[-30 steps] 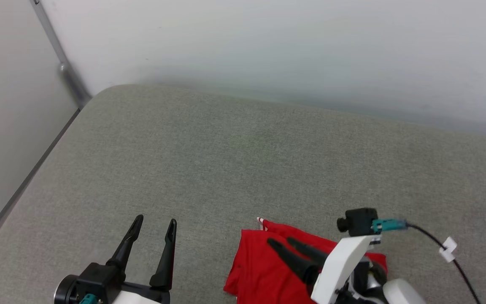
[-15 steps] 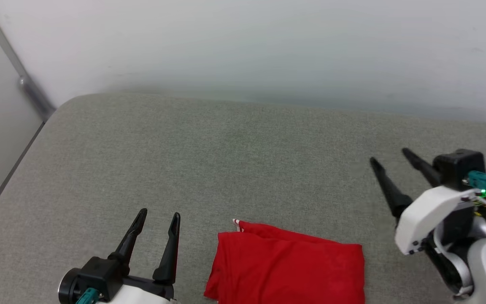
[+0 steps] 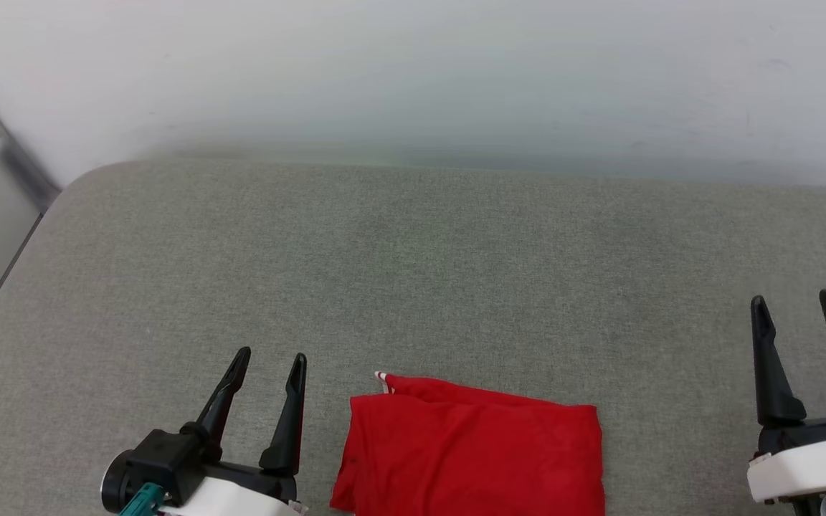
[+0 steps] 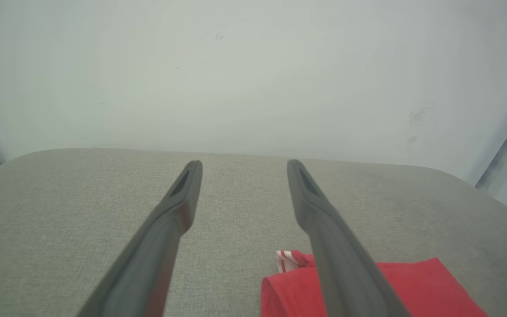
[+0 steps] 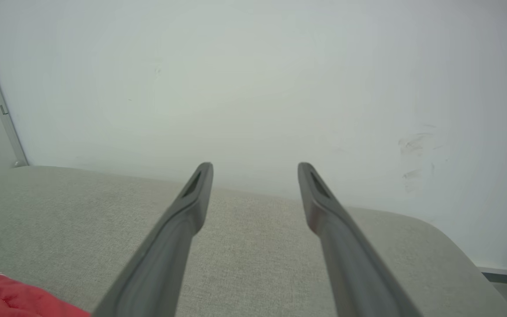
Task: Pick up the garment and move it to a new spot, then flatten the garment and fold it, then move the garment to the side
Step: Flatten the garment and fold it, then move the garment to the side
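Garment (image 3: 470, 459): folded, lying flat at the near edge.
Jaws: both pairs wide, empty.
Remaining: likely only the sideways move.

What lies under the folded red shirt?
The red shirt rests flat on the gray fabric surface. The part of that surface beneath it, and its inner folded layers, are covered.

Garment (image 3: 470, 451): red, folded into a compact, roughly rectangular packet with a plain red face up. It lies flat on the grey cloth surface (image 3: 413, 272), low and central in the head view, its near edge cut off by the frame. A soft fold ridge runs along the far edge. Red-and-white striped trim (image 3: 381, 378) pokes out at the far left corner.
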Motion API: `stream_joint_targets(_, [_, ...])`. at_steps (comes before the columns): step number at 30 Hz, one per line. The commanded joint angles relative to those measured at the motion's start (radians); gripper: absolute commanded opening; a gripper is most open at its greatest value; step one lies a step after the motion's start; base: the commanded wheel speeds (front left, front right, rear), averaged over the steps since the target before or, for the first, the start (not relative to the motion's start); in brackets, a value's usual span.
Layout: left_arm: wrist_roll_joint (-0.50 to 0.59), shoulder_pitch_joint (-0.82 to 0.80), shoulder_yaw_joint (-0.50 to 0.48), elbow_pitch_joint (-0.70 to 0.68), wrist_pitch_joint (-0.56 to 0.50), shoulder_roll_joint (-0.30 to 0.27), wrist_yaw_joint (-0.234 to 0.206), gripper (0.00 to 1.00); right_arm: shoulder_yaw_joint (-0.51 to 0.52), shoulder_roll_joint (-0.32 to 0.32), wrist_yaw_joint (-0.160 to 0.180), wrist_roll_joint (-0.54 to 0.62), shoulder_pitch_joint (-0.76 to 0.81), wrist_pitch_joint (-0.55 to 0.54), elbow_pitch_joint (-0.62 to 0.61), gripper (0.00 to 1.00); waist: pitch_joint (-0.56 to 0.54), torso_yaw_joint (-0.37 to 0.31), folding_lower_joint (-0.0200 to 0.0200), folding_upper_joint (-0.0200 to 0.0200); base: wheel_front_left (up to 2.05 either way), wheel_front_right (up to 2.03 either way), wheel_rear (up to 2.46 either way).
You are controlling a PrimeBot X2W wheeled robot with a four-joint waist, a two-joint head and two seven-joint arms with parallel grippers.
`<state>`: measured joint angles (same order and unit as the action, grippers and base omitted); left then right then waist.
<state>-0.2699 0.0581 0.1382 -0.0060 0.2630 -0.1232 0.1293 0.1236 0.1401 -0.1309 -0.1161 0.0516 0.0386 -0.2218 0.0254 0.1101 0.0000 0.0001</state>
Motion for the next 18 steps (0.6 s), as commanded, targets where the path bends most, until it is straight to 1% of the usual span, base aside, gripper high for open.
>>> stream_joint_targets(1, [-0.003,0.005,-0.001,-0.006,0.002,-0.005,0.002,1.00,0.007,-0.021,0.000,0.008,0.025,0.018,-0.013,1.00,-0.002,-0.003,0.0000,-0.0001,0.00,0.00,0.00])
stream_joint_targets(6, [-0.004,0.013,0.001,-0.009,0.002,-0.007,0.002,1.00,0.004,-0.063,0.000,0.013,0.079,0.041,-0.020,1.00,-0.008,-0.008,0.0000,-0.0001,0.00,0.00,0.00])
stream_joint_targets(12, [-0.014,0.022,0.005,0.008,0.002,-0.014,0.002,1.00,-0.003,-0.080,0.000,0.006,0.101,0.043,-0.008,1.00,-0.015,-0.008,0.0000,-0.0001,0.00,0.00,0.00])
stream_joint_targets(18, [-0.014,0.031,0.007,0.015,0.002,-0.008,0.002,1.00,-0.017,-0.089,0.000,-0.003,0.113,0.035,0.000,1.00,-0.018,-0.001,0.0000,-0.0001,0.00,0.00,0.00])
